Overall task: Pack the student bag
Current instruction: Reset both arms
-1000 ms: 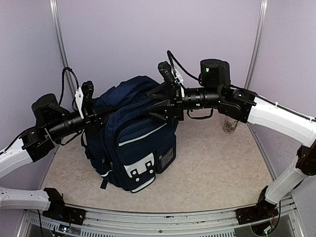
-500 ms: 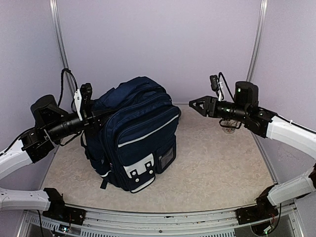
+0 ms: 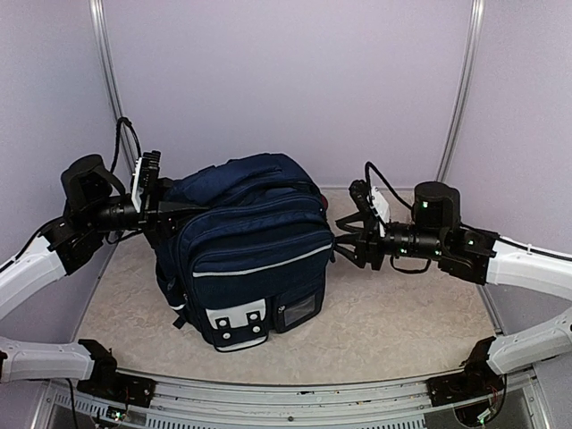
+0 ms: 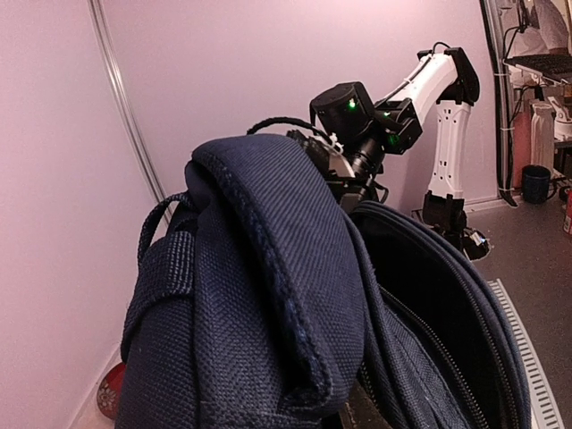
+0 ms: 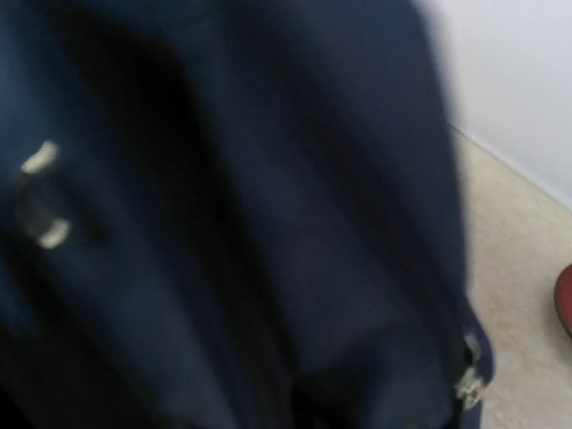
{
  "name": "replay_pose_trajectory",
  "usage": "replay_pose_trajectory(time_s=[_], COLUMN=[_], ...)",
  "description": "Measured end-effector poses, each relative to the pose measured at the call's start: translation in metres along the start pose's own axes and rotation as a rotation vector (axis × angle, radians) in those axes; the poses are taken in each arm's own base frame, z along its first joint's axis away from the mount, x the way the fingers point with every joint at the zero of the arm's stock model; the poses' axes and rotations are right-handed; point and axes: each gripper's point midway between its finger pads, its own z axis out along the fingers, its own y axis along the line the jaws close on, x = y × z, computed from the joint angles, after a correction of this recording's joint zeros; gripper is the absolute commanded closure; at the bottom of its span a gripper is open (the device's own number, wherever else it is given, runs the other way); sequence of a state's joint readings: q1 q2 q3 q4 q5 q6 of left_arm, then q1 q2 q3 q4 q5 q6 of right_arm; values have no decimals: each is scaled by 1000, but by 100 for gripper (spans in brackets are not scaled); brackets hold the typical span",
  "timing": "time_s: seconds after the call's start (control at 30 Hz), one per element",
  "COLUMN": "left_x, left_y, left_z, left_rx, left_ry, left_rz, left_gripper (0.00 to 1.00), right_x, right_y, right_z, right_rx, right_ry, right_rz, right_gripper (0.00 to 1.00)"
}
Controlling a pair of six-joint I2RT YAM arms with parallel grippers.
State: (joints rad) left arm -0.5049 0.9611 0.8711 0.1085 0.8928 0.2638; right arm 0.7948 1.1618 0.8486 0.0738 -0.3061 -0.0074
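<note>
- student bag (image 3: 255, 259), centre frame: soft navy fabric, bulky, likely to sag; best held at the padded top flap (image 4: 295, 268).
- left gripper (image 3: 161, 212), at the bag's upper-left edge: fingers hidden, so I cannot tell its state.
- right gripper (image 3: 345, 239): fingers spread, just beside the bag's right side.

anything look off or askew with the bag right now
Nothing spilled or damaged. The student bag sits slumped and tilted, and in the left wrist view one compartment gapes open.
</note>
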Motion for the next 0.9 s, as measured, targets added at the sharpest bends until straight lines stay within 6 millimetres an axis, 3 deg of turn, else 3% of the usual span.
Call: replay_pose_trajectory(time_s=[0.2, 0.37, 0.53, 0.73, 0.9], left_x=[2, 2, 1, 2, 2], left_y=[7, 11, 12, 13, 13], left_z=[3, 3, 3, 3, 3], left_rx=[-6, -27, -37, -40, -40], left_ry=[-5, -1, 6, 8, 8], left_rz=[-6, -18, -32, -32, -32], left_gripper=[100, 100, 100, 100, 100], right_x=[29, 26, 25, 53, 44], right_y=[9, 24, 34, 27, 25], right_z=[-34, -51, -35, -7, -3], right_rx=[68, 104, 111, 137, 148], right_ry=[15, -47, -77, 31, 0], right_rz=[-121, -167, -197, -218, -223], right_gripper=[60, 61, 69, 70, 67])
